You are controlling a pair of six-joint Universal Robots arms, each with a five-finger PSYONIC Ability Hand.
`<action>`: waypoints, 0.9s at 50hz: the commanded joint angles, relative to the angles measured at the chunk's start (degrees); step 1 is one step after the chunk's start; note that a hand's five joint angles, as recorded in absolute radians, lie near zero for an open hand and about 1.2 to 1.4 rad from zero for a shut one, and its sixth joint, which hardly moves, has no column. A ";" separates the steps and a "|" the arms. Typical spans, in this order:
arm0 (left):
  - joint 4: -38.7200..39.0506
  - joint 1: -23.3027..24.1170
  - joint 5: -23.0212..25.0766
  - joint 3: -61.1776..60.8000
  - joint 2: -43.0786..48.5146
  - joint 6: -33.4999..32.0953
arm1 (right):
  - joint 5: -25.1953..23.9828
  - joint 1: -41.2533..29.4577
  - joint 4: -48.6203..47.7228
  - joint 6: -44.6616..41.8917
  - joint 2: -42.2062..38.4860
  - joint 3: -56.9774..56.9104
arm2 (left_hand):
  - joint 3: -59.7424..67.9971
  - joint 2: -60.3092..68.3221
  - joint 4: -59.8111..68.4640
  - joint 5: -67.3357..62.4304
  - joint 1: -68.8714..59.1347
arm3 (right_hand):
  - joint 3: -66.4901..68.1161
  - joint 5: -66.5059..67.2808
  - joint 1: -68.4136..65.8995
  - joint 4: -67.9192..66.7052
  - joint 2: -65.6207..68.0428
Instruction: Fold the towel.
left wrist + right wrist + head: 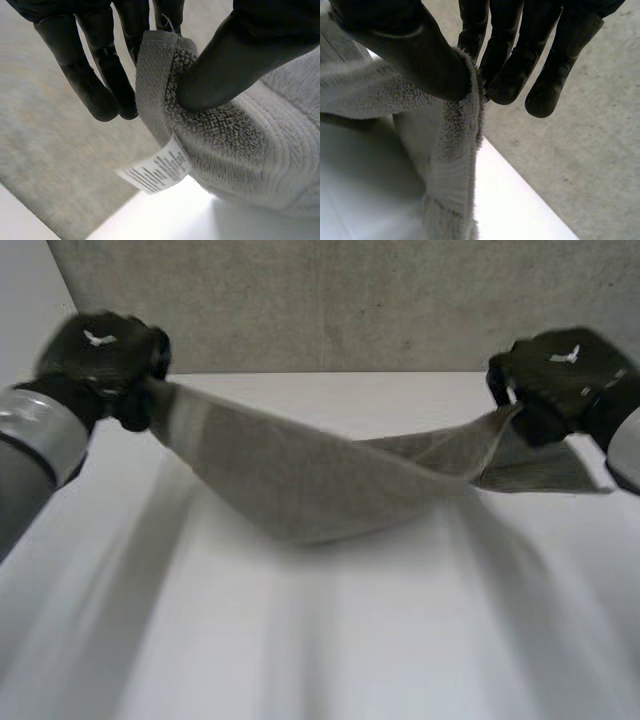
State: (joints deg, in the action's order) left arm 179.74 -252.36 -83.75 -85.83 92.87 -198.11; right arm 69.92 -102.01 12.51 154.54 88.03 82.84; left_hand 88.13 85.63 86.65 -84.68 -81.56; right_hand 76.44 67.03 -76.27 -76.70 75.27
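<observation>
At the table's [330, 640] far left corner, the left hand [100, 355] is pinching one corner of the grey towel [310, 480]. In the left wrist view its thumb [235, 60] is pressing the hemmed corner, just above the care label [155, 172], against a finger, while the other fingers are hanging straight beside the cloth. From there the towel is sagging along the table's far edge with its middle drooping low; I cannot tell whether the lowest fold is touching the surface. Toward the far right corner the right hand [560, 375] is gripping the opposite corner the same way, squeezing the terry edge between thumb and fingers [505, 85], with a loose flap of towel sticking out in the air beside it. Judging by this, the fold is at its carrying stage, with both corners raised and spread apart. The next move is probably calling for both hands travelling together, keeping that edge taut, to lay these corners onto the towel's opposite edge before letting go
</observation>
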 commanded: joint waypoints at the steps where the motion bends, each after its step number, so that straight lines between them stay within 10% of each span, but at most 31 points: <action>1: 4.39 -2.17 0.08 -9.95 -6.73 6.77 | -0.75 0.85 8.76 -1.17 -1.02 -5.05 | -8.13 -5.63 -6.65 14.68 1.56 | 3.56 2.97 -3.73 -3.30 4.73; 21: 20.30 -9.03 0.17 -21.84 0.91 6.94 | 0.92 -0.12 -2.93 -5.65 -25.96 4.78 | -8.13 -5.63 -6.65 14.68 1.56 | -11.49 -12.09 11.33 11.76 -10.33; 30: 20.48 -9.20 0.17 -21.84 4.60 7.03 | 2.94 -0.03 -2.58 -4.86 -26.77 7.60 | -8.13 -5.63 -6.65 14.68 1.56 | -41.24 -41.84 41.07 41.50 -40.07; 45: 20.57 -9.99 0.17 -22.10 4.78 6.95 | 1.45 4.19 2.34 -4.51 -22.37 11.73 | -8.13 -5.63 -6.65 14.68 1.56 | -42.97 -43.57 42.81 43.24 -41.80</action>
State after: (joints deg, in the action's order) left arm 200.29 -262.04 -83.58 -107.68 97.78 -191.10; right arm 72.19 -99.48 12.67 150.43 63.52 93.25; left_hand 88.25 85.63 86.65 -84.68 -81.57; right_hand 36.45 25.22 -34.16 -35.78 37.51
